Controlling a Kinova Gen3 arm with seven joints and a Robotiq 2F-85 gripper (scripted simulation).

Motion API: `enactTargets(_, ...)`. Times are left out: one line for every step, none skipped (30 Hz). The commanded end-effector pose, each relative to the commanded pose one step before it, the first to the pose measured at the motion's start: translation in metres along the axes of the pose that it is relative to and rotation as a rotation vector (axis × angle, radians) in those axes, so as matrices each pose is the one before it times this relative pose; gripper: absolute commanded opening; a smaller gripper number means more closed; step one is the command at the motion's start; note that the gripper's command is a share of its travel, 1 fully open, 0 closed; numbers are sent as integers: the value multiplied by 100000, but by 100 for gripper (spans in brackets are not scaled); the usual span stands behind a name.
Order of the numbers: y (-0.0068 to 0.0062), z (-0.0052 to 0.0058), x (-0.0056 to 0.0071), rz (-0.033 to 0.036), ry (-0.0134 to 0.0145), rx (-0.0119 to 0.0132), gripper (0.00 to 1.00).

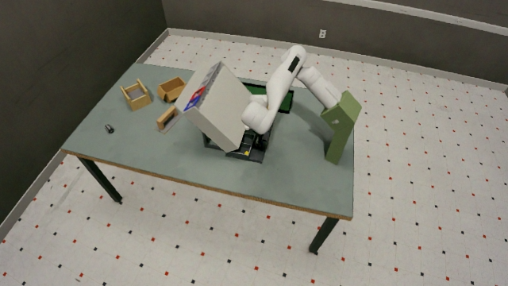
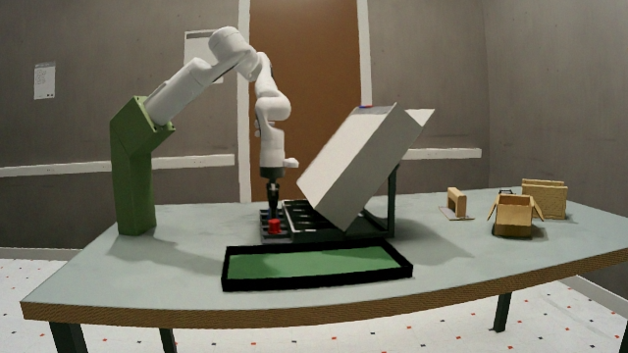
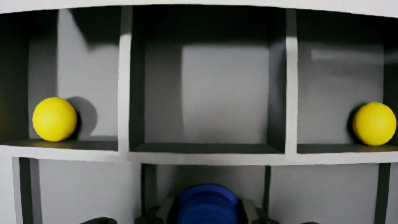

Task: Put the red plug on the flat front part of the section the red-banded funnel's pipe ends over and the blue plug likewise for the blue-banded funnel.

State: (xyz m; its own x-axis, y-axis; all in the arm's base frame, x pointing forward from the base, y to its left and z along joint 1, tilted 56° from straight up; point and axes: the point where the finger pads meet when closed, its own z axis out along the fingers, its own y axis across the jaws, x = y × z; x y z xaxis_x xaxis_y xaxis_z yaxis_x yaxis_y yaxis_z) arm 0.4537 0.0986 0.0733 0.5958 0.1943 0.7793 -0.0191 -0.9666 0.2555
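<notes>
My gripper (image 3: 207,216) (image 2: 272,198) points straight down at the front of the dark sectioned tray (image 2: 304,223) (image 1: 254,155) under the tilted white cover (image 1: 216,107) (image 2: 358,162). It is shut on the blue plug (image 3: 207,202), low over the flat front part of the middle of three sections seen in the wrist view. A yellow marble (image 3: 54,119) lies in the section to the left, and another yellow marble (image 3: 374,123) in the section to the right. The red plug (image 2: 274,226) stands on the tray's front part just beside the gripper. The red and blue funnel bands (image 1: 196,97) show on top of the cover.
A black-rimmed green tray (image 2: 314,262) (image 1: 287,99) lies beside the sectioned tray. Wooden boxes (image 1: 136,94) (image 1: 171,89) (image 1: 167,117) and a small dark object (image 1: 109,129) sit at the table's far end. The arm's green pedestal (image 1: 341,127) stands at the table edge.
</notes>
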Motion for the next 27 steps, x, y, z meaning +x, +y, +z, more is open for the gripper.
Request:
enactTargets(-21,-33,17,18,50,49,42)
enactTargets(0,0,0,0,0,0,42)
enactTargets(0,0,0,0,0,0,42)
enactTargets(0,0,0,0,0,0,42)
enactTargets(0,0,0,0,0,0,42)
enactTargets(0,0,0,0,0,0,42)
enactTargets(0,0,0,0,0,0,42)
enactTargets(0,0,0,0,0,0,42)
enactTargets(0,0,0,0,0,0,42)
enactTargets(0,0,0,0,0,0,42)
enactTargets(0,0,0,0,0,0,42)
enactTargets(0,0,0,0,0,0,42)
enactTargets(0,0,0,0,0,0,42)
enactTargets(0,0,0,0,0,0,42)
enactTargets(0,0,0,0,0,0,42)
enactTargets(0,0,0,0,0,0,42)
enactTargets(0,0,0,0,0,0,42)
enactTargets(0,0,0,0,0,0,42)
enactTargets(0,0,0,0,0,0,42)
enactTargets(0,0,0,0,0,0,42)
enactTargets(0,0,0,0,0,0,65)
enactTargets(0,0,0,0,0,0,65)
enactTargets(0,0,0,0,0,0,65)
enactTargets(0,0,0,0,0,0,65)
enactTargets(0,0,0,0,0,0,65)
enactTargets(0,0,0,0,0,0,65)
enactTargets(0,0,0,0,0,0,65)
